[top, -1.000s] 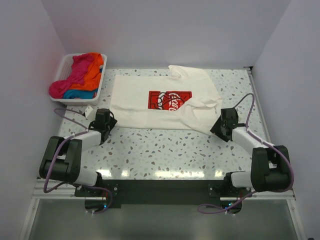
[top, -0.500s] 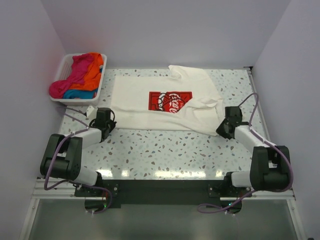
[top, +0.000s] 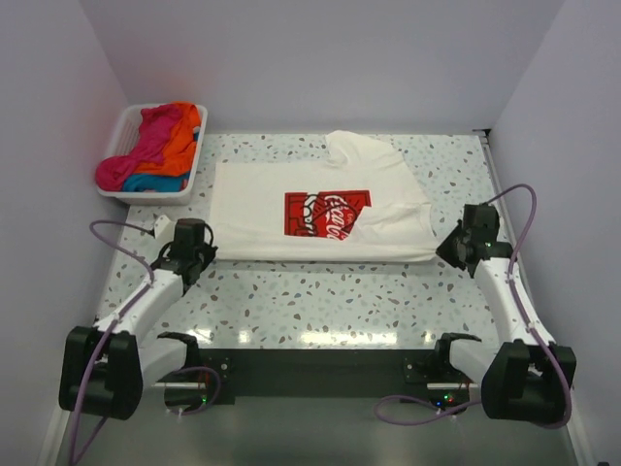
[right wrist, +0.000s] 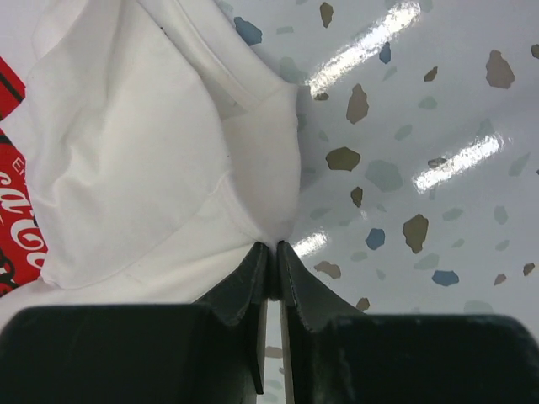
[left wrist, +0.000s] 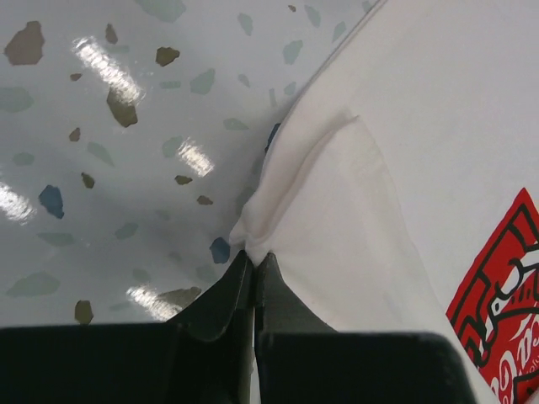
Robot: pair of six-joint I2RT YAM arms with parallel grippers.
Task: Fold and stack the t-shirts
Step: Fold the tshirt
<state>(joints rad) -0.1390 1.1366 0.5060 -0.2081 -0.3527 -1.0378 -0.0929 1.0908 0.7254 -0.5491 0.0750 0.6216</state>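
Cream-white cloth t-shirt (top: 254, 216): is lying spread across the middle of the white speckled table (top: 320, 291), its red rectangular logo print (top: 327, 212) facing up. The near-right part is lying folded over towards the print.
Left gripper (left wrist: 253, 257): is pinching the shirt's near-left corner between fingers pressed together. The cloth is bunching into a small ridge at the tips.
Right gripper (right wrist: 271, 249): is pinching the shirt's near-right corner, jaws closed on a thin fold of cloth, low over the table.
Near hem: is running nearly straight between the two grippers in the top view.
White slatted plastic basket (top: 120, 131): is sitting at the far-left corner, close beside the spread shirt.
Other t-shirts: magenta-pink (top: 126, 165), orange (top: 180, 136) and blue (top: 155, 183) cloth is lying heaped in the basket.
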